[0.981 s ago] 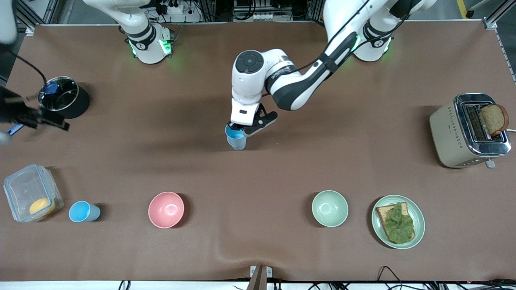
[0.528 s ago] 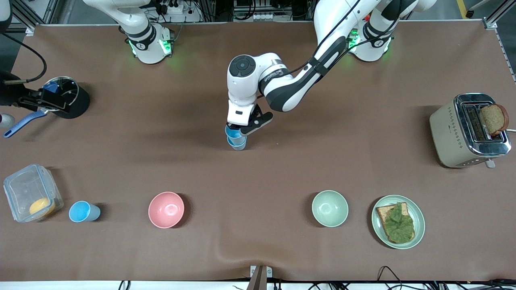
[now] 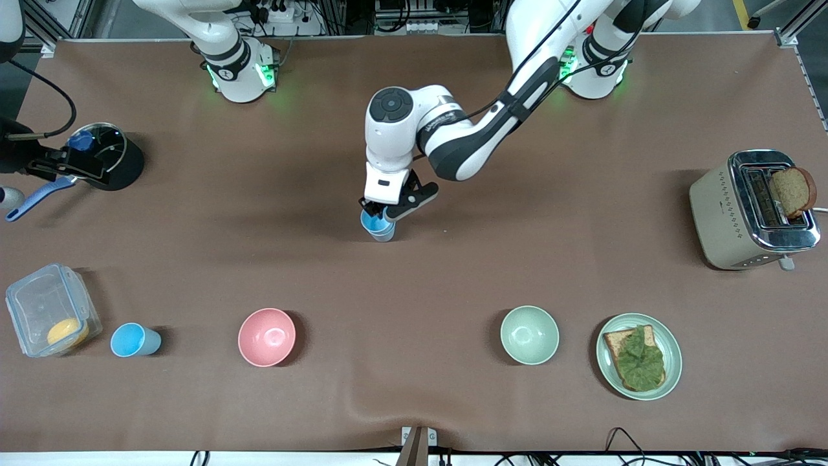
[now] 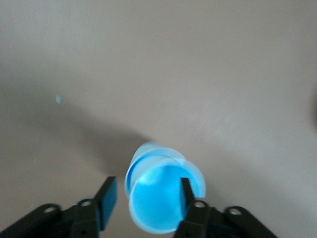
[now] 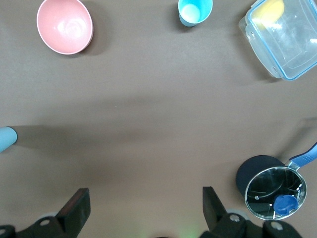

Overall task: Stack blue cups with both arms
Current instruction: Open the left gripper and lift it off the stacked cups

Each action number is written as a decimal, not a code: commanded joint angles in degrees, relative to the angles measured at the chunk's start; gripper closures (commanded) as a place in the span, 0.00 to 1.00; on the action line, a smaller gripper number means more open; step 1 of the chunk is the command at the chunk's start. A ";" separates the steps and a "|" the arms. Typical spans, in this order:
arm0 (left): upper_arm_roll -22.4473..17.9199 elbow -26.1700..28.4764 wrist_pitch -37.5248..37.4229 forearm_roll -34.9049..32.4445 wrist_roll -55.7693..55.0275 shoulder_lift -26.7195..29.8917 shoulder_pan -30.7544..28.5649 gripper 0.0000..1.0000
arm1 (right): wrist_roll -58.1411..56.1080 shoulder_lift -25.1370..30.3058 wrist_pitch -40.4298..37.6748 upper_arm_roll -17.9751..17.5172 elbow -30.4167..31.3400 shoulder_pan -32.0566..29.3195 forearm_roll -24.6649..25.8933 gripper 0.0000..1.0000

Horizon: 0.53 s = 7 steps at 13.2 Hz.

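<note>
Two blue cups (image 3: 380, 228) stand nested in the middle of the table. In the left wrist view the inner cup (image 4: 161, 198) sits in the outer one (image 4: 148, 150). My left gripper (image 3: 378, 215) is right over them and open (image 4: 146, 194): one finger is inside the inner cup, the other outside its wall with a gap. A third blue cup (image 3: 132, 340) stands upright near the front camera at the right arm's end, beside a clear container; it also shows in the right wrist view (image 5: 194, 11). My right gripper (image 3: 71, 167) hangs open and empty (image 5: 143, 198) beside a black pot.
The black pot (image 3: 110, 162) has a glass lid and a blue handle (image 3: 35, 196). A clear container (image 3: 48, 310) holds something yellow. A pink bowl (image 3: 266, 336), a pale green bowl (image 3: 529, 334), a plate with toast (image 3: 638, 356) and a toaster (image 3: 750, 210) also stand on the table.
My left gripper came down with the held cup, set it into the standing cup and opened. My right gripper moved up beside the pot and then stayed still.
</note>
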<state>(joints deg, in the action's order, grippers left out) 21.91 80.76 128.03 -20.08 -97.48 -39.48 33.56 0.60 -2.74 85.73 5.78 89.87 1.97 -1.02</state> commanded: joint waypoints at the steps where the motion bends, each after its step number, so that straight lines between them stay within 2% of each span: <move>1: -0.55 2.38 -3.12 -2.24 1.93 9.04 -5.85 0.00 | -0.34 0.19 0.40 -0.68 0.48 -0.65 1.02 0.00; 4: -0.55 2.91 -12.42 -2.24 8.51 15.03 -11.57 0.00 | -0.34 0.19 0.40 -0.68 0.39 -0.48 1.02 0.00; 7: -0.11 3.26 -18.68 -1.11 21.94 19.52 -18.42 0.00 | -0.34 0.19 0.40 -0.68 0.39 -0.48 1.02 0.00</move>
<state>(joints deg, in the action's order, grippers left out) 21.17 81.16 111.77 -21.13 -81.71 -23.81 18.96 0.60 -2.87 85.75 5.69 89.88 1.97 -0.98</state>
